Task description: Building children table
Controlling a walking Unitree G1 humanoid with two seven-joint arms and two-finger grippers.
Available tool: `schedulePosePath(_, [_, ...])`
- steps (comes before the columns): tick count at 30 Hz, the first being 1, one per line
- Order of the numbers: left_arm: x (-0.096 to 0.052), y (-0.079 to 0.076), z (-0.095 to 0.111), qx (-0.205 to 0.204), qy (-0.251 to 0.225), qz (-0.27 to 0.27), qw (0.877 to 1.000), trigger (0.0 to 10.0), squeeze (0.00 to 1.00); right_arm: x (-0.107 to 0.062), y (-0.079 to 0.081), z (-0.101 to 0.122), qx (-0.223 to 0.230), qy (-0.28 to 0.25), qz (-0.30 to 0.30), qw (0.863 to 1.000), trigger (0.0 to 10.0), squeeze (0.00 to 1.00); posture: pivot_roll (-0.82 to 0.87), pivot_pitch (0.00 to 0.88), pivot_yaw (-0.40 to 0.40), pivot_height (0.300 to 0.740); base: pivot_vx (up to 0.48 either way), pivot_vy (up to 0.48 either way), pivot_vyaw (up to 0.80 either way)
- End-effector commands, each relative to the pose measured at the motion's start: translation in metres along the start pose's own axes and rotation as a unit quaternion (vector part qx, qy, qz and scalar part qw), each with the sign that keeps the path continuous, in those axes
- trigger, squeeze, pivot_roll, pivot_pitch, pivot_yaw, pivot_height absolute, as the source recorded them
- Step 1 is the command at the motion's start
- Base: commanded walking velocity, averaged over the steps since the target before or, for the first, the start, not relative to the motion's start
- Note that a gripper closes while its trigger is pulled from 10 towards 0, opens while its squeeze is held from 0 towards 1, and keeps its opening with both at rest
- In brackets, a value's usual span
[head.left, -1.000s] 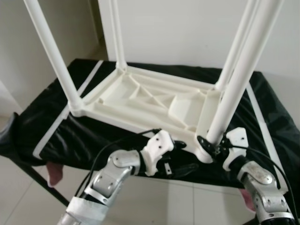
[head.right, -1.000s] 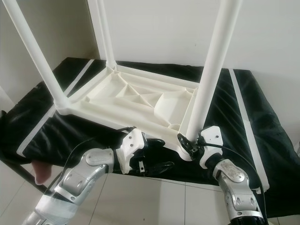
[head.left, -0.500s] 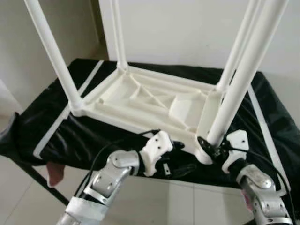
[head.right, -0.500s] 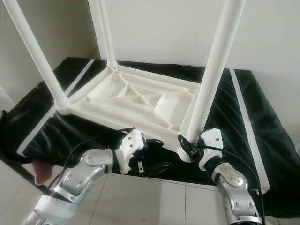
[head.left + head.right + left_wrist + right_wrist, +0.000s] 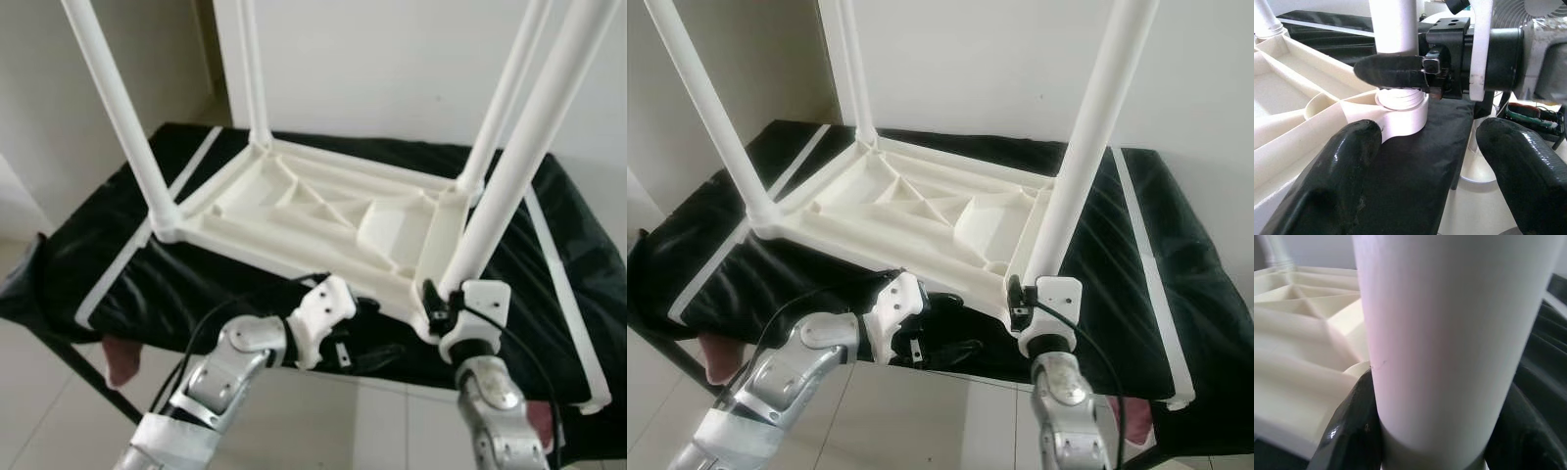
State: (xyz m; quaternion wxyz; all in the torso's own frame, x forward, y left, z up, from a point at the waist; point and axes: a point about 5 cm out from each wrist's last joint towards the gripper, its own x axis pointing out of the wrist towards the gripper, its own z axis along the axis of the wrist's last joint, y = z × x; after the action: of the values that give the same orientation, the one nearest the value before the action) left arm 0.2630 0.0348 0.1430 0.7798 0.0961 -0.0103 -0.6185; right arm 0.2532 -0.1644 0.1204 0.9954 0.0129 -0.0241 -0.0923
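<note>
A white plastic children's table lies upside down on a black cloth, its legs pointing up. My right gripper is shut on the near right leg just above its socket. In the right wrist view that leg sits between both black fingers. My left gripper is open at the cloth's front edge, just left of that corner. In the left wrist view its fingers frame the leg socket, without touching it, and the right gripper's finger hugs the leg.
The black cloth with white stripes covers a low bench, and its front edge runs right above my arms. A white wall stands close behind. Pale floor tiles lie below, with pink objects under the bench.
My right forearm has swung in under the gripper and its wrist has turned around the leg, still gripping it. The left gripper stays put. The camera has shifted slightly.
</note>
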Motion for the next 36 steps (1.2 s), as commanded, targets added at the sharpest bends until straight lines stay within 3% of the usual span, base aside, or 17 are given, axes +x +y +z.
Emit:
schedulePosePath(1, [-0.001, -0.002, -0.001, -0.003, 0.002, -0.006, 1.000, 10.0, 0.00, -0.004, -0.006, -0.015, 0.007, 0.044, -0.058, 0.997, 10.0, 0.00, -0.05, 0.000, 0.009, 0.740, 0.000, 0.000, 0.00])
schedulePosePath(5, [-0.002, -0.003, -0.004, -0.002, 0.007, -0.007, 1.000, 10.0, 0.00, -0.004, 0.010, -0.012, 0.014, 0.043, -0.046, 0.998, 10.0, 0.00, -0.05, 0.000, 0.010, 0.740, 0.000, 0.000, 0.00])
schedulePosePath(16, [-0.001, 0.001, -0.002, 0.001, 0.006, -0.006, 1.000, 10.0, 0.00, -0.005, 0.004, -0.007, -0.001, 0.039, -0.059, 0.997, 10.0, 0.02, -0.06, 0.000, 0.007, 0.740, 0.000, 0.000, 0.00])
schedulePosePath(17, [-0.002, 0.001, -0.003, 0.003, 0.008, -0.006, 1.000, 10.0, 0.00, -0.005, 0.002, -0.007, -0.003, 0.037, -0.058, 0.998, 10.0, 0.36, -0.06, 0.000, 0.005, 0.740, 0.000, 0.000, 0.00])
schedulePosePath(18, [-0.002, 0.001, -0.003, 0.003, 0.008, -0.006, 1.000, 10.0, 0.00, -0.005, 0.002, -0.007, -0.003, 0.037, -0.058, 0.998, 10.0, 0.36, -0.06, 0.000, 0.005, 0.740, 0.000, 0.000, 0.00])
schedulePosePath(19, [-0.003, 0.002, -0.004, 0.006, 0.011, -0.005, 1.000, 10.0, 0.00, -0.003, 0.000, -0.005, -0.004, 0.035, -0.054, 0.998, 10.0, 0.95, -0.06, 0.000, 0.003, 0.740, 0.000, 0.000, 0.00])
schedulePosePath(21, [-0.003, 0.003, -0.003, 0.007, 0.010, -0.004, 1.000, 10.0, 0.00, -0.003, -0.002, -0.004, -0.006, 0.032, -0.050, 0.998, 10.0, 1.00, -0.05, 0.000, 0.003, 0.740, 0.000, 0.000, 0.00])
schedulePosePath(31, [-0.001, 0.002, -0.001, 0.002, 0.005, 0.000, 1.000, 10.0, 0.00, -0.003, -0.009, 0.001, 0.009, 0.013, 0.005, 1.000, 10.0, 1.00, -0.05, 0.000, 0.001, 0.740, 0.000, 0.000, 0.00])
schedulePosePath(32, [-0.001, 0.002, -0.001, 0.002, 0.005, -0.001, 1.000, 10.0, 0.00, -0.004, -0.010, 0.001, 0.011, 0.011, 0.027, 1.000, 10.0, 0.54, -0.06, 0.000, 0.006, 0.740, 0.000, 0.000, 0.00])
schedulePosePath(34, [-0.001, 0.002, -0.001, 0.002, 0.004, -0.002, 1.000, 10.0, 0.00, -0.005, -0.011, 0.002, 0.012, 0.011, 0.042, 0.999, 10.0, 0.54, -0.06, 0.000, 0.006, 0.740, 0.000, 0.000, 0.00])
schedulePosePath(35, [-0.001, 0.002, -0.001, 0.002, 0.004, -0.003, 1.000, 10.0, 0.00, -0.005, -0.012, 0.003, 0.005, 0.007, 0.057, 0.998, 10.0, 0.00, -0.06, 0.001, 0.011, 0.740, 0.000, 0.000, 0.00])
schedulePosePath(36, [-0.001, 0.002, -0.001, 0.002, 0.004, -0.003, 1.000, 10.0, 0.00, -0.005, -0.012, 0.003, 0.005, 0.007, 0.057, 0.998, 10.0, 0.00, -0.06, 0.001, 0.011, 0.740, 0.000, 0.000, 0.00])
